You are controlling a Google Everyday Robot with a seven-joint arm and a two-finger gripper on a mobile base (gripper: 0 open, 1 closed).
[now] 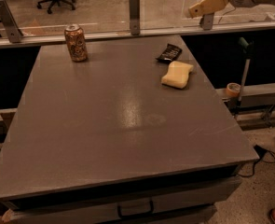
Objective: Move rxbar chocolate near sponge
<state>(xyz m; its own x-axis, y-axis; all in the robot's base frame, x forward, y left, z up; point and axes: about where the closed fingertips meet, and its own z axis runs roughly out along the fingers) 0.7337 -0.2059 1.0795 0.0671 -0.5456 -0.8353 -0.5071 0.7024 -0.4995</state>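
The rxbar chocolate (169,53) is a flat black wrapper lying on the grey table at the far right. The pale yellow sponge (178,74) lies just in front of it, a small gap between them. My cream gripper (196,11) is raised high at the upper right, above and behind the table's far edge, well away from both things. It holds nothing.
An orange-brown soda can (76,43) stands upright at the far left of the table (104,125). A rail with metal posts (134,6) runs along the table's back edge. A roll of tape (232,89) sits on a ledge to the right.
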